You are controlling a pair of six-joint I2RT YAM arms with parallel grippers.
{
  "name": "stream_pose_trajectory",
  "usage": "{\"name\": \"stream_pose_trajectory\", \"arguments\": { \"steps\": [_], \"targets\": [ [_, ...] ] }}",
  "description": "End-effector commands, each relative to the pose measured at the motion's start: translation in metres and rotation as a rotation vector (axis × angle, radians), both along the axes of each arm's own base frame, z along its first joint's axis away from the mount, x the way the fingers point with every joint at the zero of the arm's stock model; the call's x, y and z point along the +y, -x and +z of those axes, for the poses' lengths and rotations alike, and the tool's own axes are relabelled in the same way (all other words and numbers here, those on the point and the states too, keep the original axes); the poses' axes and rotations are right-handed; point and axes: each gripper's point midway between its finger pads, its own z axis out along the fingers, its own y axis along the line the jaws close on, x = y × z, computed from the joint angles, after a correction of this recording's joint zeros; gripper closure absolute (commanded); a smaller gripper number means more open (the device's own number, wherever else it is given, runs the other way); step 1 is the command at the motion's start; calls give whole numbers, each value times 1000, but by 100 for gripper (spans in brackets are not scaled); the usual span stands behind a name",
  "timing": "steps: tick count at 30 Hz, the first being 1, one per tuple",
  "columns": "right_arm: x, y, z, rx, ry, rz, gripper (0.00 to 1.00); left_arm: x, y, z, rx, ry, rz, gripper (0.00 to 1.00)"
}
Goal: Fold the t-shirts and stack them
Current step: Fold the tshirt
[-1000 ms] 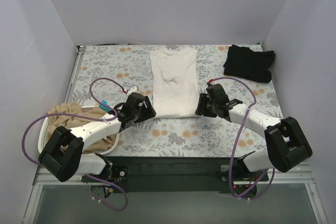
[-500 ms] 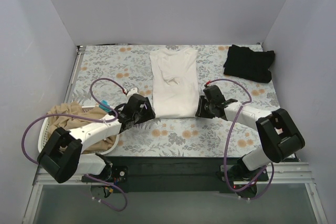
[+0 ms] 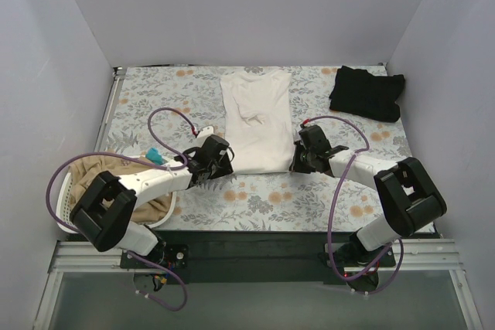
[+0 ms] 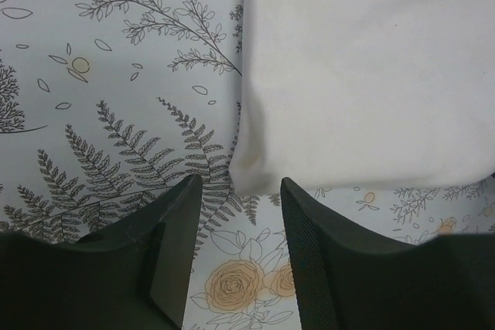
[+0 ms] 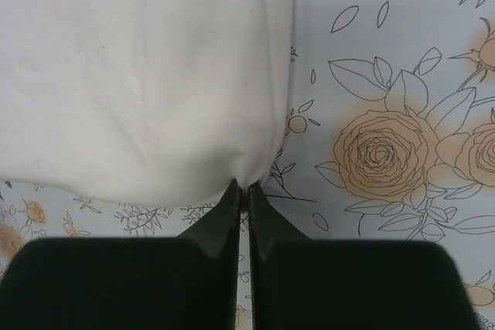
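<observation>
The white t-shirt (image 3: 255, 117) lies flat as a long folded strip in the middle of the table. My left gripper (image 3: 224, 162) is open at its near left corner; in the left wrist view the corner (image 4: 255, 171) sits just ahead of the gap between the fingers (image 4: 305, 253). My right gripper (image 3: 295, 161) is shut on the near right corner of the white shirt (image 5: 155, 75); the fingertips (image 5: 232, 199) pinch the hem. The black t-shirt (image 3: 366, 92) lies crumpled at the back right. The tan t-shirt (image 3: 116, 171) lies in the basket at the left.
A white laundry basket (image 3: 65, 191) stands at the near left edge under the left arm. The table has a floral cloth (image 3: 147, 94). Grey walls close in the back and both sides. Purple cables loop from both arms.
My left gripper has stayed at the shirt's near left corner. My right gripper has shifted a little left onto the near right corner.
</observation>
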Motion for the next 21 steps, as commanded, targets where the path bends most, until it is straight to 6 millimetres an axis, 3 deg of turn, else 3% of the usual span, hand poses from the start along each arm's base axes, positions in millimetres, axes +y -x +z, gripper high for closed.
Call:
{"name": "stream_pose_trajectory", "arguments": {
  "steps": [1,21],
  "targets": [
    [-2,4,-8,9,13,6,95,-2,-9,5,-20,-24,12,56],
    [0,3,-5,3,0,4,96,-15,-4,-20,18,0,2,61]
  ]
}}
